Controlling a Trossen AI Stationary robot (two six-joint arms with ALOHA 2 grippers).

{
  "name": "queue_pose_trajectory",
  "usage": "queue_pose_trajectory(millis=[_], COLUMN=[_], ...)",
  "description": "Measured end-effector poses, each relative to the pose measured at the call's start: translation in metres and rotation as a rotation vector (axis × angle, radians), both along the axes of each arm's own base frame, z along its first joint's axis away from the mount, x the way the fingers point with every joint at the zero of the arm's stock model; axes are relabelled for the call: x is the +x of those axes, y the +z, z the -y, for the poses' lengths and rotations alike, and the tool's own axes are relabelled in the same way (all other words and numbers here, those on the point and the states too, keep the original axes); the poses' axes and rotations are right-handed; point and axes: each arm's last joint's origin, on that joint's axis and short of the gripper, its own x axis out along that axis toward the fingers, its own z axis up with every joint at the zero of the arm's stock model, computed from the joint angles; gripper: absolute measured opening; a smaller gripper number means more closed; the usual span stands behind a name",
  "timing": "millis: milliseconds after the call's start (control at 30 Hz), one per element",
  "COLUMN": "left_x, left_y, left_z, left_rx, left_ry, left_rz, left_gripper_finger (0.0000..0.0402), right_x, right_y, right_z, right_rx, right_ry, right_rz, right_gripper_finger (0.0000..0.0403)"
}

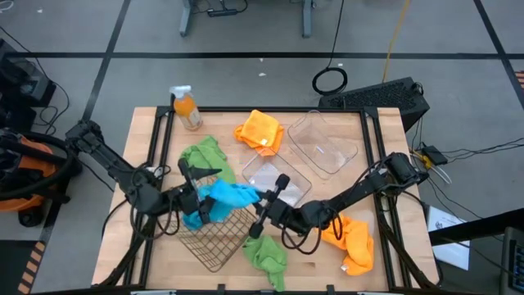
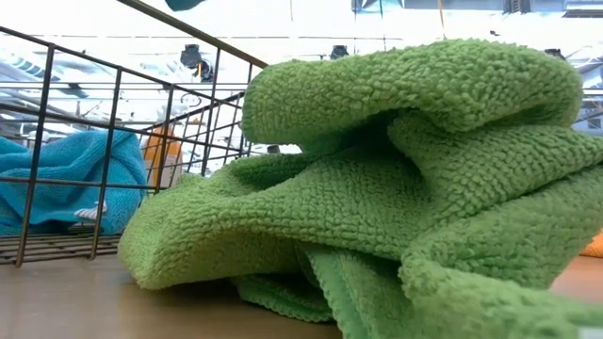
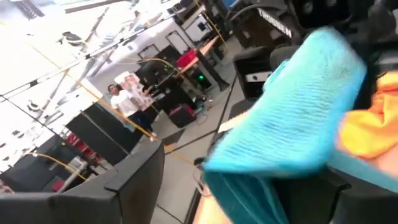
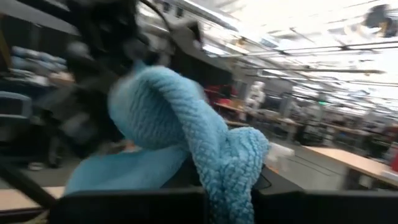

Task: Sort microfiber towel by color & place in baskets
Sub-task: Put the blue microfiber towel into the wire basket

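Observation:
My right gripper [image 1: 260, 203] is shut on a bright blue towel [image 1: 233, 195] over the far right part of the dark wire-mesh basket [image 1: 214, 242]. My left gripper [image 1: 213, 193] is open at the towel's other end; the towel covers the right part of its wrist view [image 3: 286, 118]. A second blue towel [image 2: 75, 179] lies inside the basket. One green towel [image 1: 205, 156] lies far left of the basket. The other [image 1: 266, 254] lies by its near right corner. Orange towels lie at the far middle [image 1: 260, 131] and near right [image 1: 350, 238]. My right gripper pinches a bunched fold of the blue towel [image 4: 227, 180] between its two fingers, coming level from the table's right side. The towel bulges up beyond the fingers toward my left gripper and is lifted above the basket. I cannot tell whether my left gripper touches it.
Two clear plastic tubs stand at the far right [image 1: 323, 143] and the middle [image 1: 274, 180]. An orange spray bottle [image 1: 187, 106] stands at the far left corner. The near green towel [image 2: 377, 188] fills the low view beside the basket's wires [image 2: 113, 141].

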Motion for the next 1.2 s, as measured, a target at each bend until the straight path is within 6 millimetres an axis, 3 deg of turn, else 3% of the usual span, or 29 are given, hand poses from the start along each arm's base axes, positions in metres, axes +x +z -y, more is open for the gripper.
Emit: queue_pose_trajectory(millis=[200,500,700,1033,1200], left_x=[0.002,-0.014,-0.016,-0.043,-0.052], left_y=[-0.003,0.016,0.016,0.015,-0.002], left_z=[-0.006,-0.02,-0.021,0.014,0.026], left_rx=[0.058,0.047,0.049,-0.096,-0.274], left_ry=[0.035,0.049,0.046,-0.076,-0.126], left_rz=[-0.046,0.007,0.003,0.046,0.016], left_gripper_finger=[0.028,0.028,0.028,0.028,0.028], right_x=[0.003,0.007,0.008,0.014,0.016], right_y=[-0.007,-0.016,-0.016,-0.015,-0.015], right_z=[-0.003,-0.005,-0.005,0.015,0.021], right_rx=[0.031,0.092,0.109,0.122,0.102], right_ry=[0.09,0.195,0.271,0.147,0.122], right_rz=[-0.027,-0.079,-0.063,-0.059,-0.062], right_gripper_finger=[0.0015,0.0015,0.0015,0.0015,0.0015])
